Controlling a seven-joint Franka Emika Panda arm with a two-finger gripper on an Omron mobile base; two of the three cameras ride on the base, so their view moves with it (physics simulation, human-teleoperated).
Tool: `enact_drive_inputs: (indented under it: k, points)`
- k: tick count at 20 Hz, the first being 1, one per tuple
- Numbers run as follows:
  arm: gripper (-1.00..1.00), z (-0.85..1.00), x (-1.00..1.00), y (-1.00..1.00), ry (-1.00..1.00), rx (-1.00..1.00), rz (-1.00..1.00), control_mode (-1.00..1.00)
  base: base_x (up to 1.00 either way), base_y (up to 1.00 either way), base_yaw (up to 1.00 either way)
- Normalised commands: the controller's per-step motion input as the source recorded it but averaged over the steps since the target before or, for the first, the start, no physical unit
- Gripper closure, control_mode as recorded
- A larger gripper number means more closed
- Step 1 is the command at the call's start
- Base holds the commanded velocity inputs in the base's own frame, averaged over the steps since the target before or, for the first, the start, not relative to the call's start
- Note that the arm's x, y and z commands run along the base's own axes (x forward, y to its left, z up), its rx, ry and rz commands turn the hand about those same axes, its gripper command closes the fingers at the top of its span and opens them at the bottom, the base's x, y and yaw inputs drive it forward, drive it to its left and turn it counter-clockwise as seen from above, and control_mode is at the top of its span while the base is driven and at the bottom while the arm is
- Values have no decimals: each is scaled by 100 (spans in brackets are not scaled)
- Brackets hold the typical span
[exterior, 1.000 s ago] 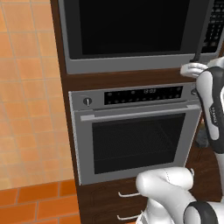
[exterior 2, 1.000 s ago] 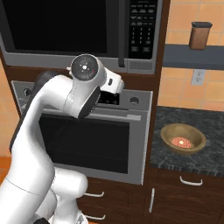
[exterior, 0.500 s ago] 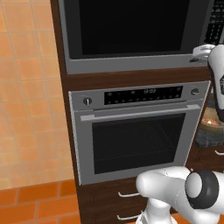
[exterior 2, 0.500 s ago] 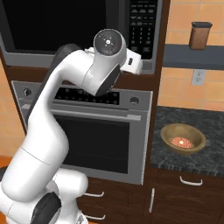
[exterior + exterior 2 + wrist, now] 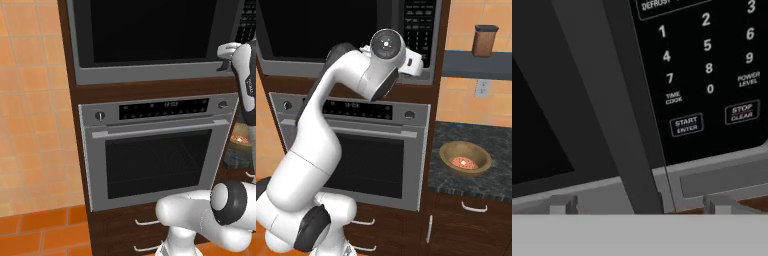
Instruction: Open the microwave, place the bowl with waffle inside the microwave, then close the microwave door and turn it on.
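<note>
The microwave [image 5: 150,35] sits shut above the oven, its black glass door [image 5: 542,100] closed. In the hand view my gripper [image 5: 639,206] is open. Its fingertips [image 5: 562,204] stand wide apart on either side of the lower end of the slim dark door handle [image 5: 619,115], close to it. The keypad [image 5: 707,65] with START and STOP buttons lies just right of the handle. The bowl with waffle [image 5: 465,159] rests on the dark counter to the right, well below the hand. Its edge [image 5: 240,145] shows behind my arm in the left base view.
The silver oven [image 5: 356,150] with two knobs and a bar handle is directly under the microwave. A brown canister [image 5: 485,40] stands on a shelf above the counter [image 5: 496,150]. Drawers sit below the counter, and an orange tiled wall [image 5: 30,125] is at the left.
My arm has swung upward, carrying the hand from the level of the oven's top to the microwave's lower right corner by the handle. The bowl has stayed put.
</note>
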Motion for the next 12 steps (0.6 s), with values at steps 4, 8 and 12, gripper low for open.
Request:
enact_drive_inputs:
  k: [4,8,12]
  points:
    - [-100,-5,54,0,-3,0,-1,-100,0,0,0]
    - [-100,-9,61,0,0,0,0,-100,0,0,0]
    - [100,-13,55,0,0,0,0,-100,0,0,0]
